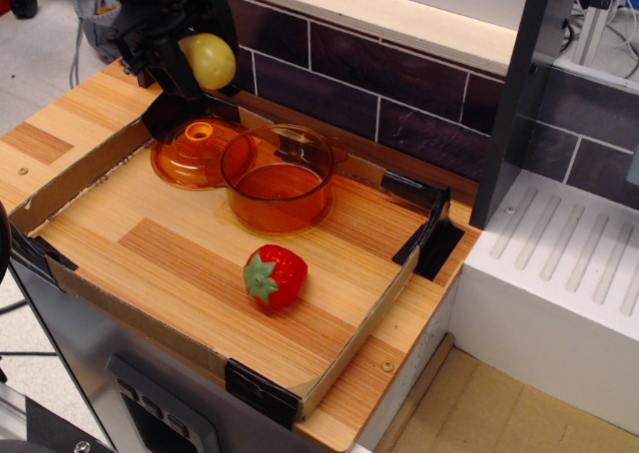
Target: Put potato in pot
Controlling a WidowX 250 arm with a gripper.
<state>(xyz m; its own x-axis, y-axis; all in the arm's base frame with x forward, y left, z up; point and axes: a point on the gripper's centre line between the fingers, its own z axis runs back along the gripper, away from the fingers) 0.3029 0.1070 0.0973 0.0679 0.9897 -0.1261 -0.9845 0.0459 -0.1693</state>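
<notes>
The pale-yellow potato (pixel 208 60) is held in my black gripper (pixel 200 59), which is shut on it high at the upper left, above and behind the orange lid (pixel 193 153). The transparent orange pot (pixel 278 177) stands upright on the wooden tray (pixel 170 258), to the right of and below the gripper. The pot looks empty.
A red strawberry (pixel 273 275) with green leaves lies in front of the pot. The tray has low cardboard walls with black tape corners (pixel 429 228). A dark tiled wall (pixel 379 94) runs behind. A white ribbed surface (pixel 569 273) lies to the right.
</notes>
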